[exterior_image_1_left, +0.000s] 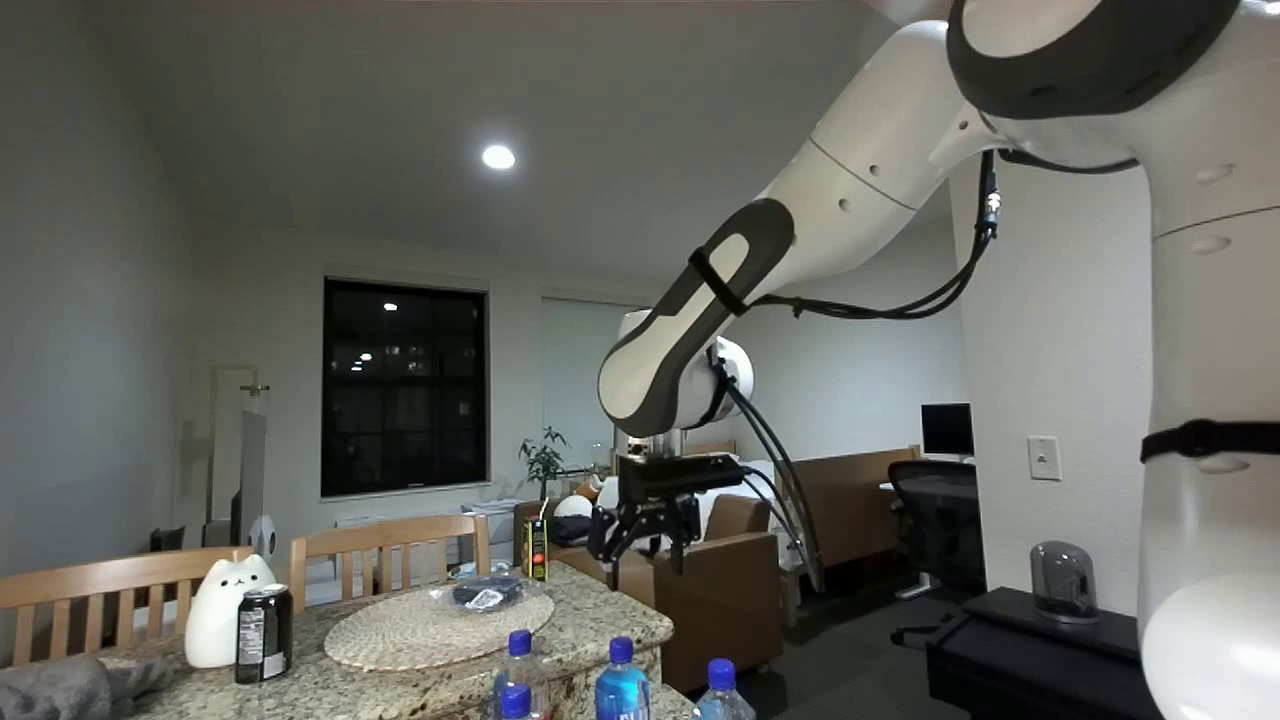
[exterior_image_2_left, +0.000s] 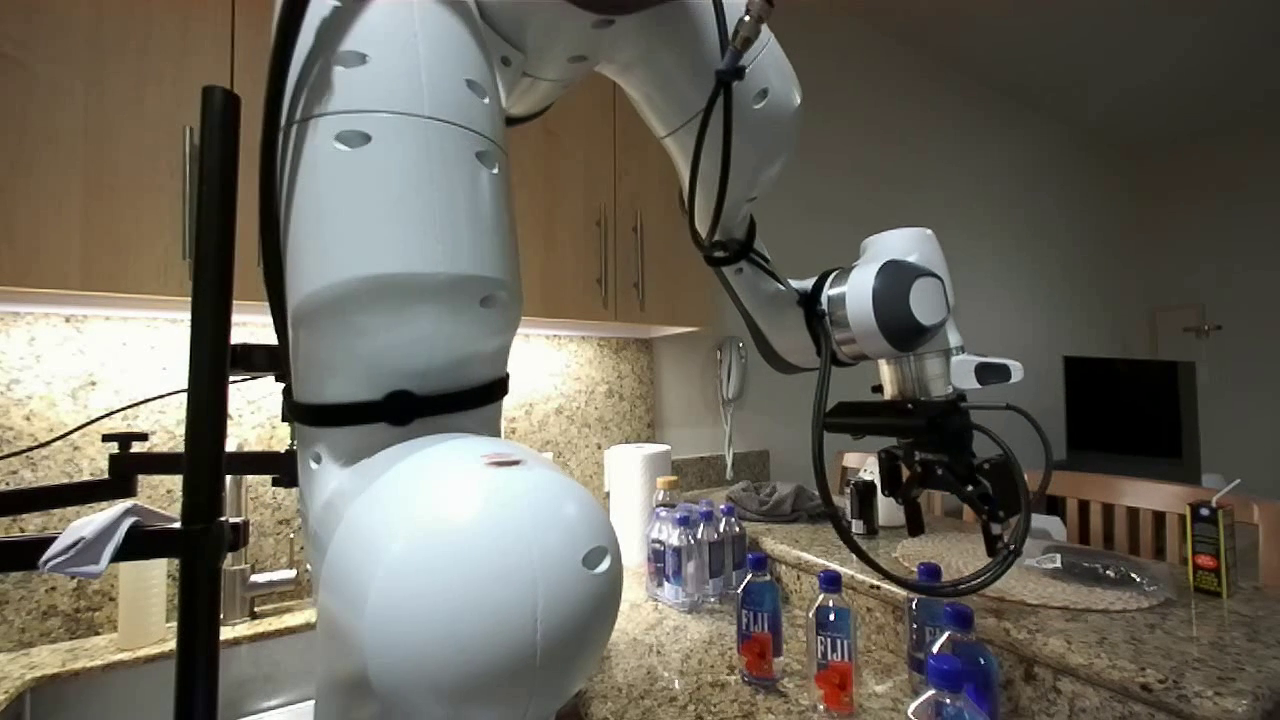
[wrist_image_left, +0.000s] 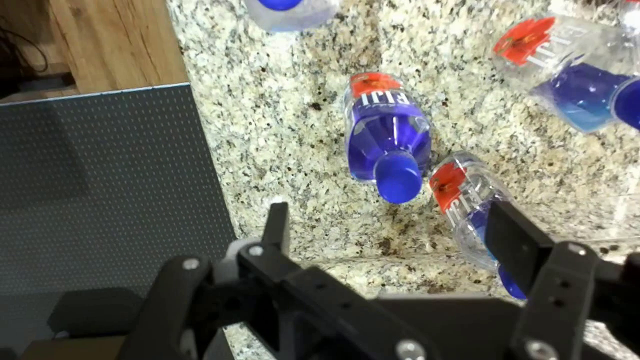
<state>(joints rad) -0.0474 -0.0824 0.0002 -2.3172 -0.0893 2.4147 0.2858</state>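
My gripper (wrist_image_left: 387, 215) is open and empty, fingers pointing down above the granite counter (wrist_image_left: 280, 150); it shows in both exterior views (exterior_image_1_left: 646, 560) (exterior_image_2_left: 952, 525). In the wrist view, the nearest bottles are a blue-capped Fiji bottle (wrist_image_left: 387, 130) just ahead of the gap between the fingers and another (wrist_image_left: 465, 200) partly hidden by the right finger. A further Fiji bottle (wrist_image_left: 585, 75) is at the upper right, and one (wrist_image_left: 300, 17) is cut off at the top. In an exterior view, Fiji bottles (exterior_image_2_left: 832, 640) stand upright below and in front of the gripper, which appears clear of them.
A raised granite ledge holds a woven mat (exterior_image_1_left: 400, 635) with a plastic package (exterior_image_1_left: 487, 593), a black drink carton (exterior_image_1_left: 536, 548), a black can (exterior_image_1_left: 264, 635) and a white cat figure (exterior_image_1_left: 215, 625). A bottle pack (exterior_image_2_left: 690, 560) and paper towel roll (exterior_image_2_left: 637, 500) stand behind.
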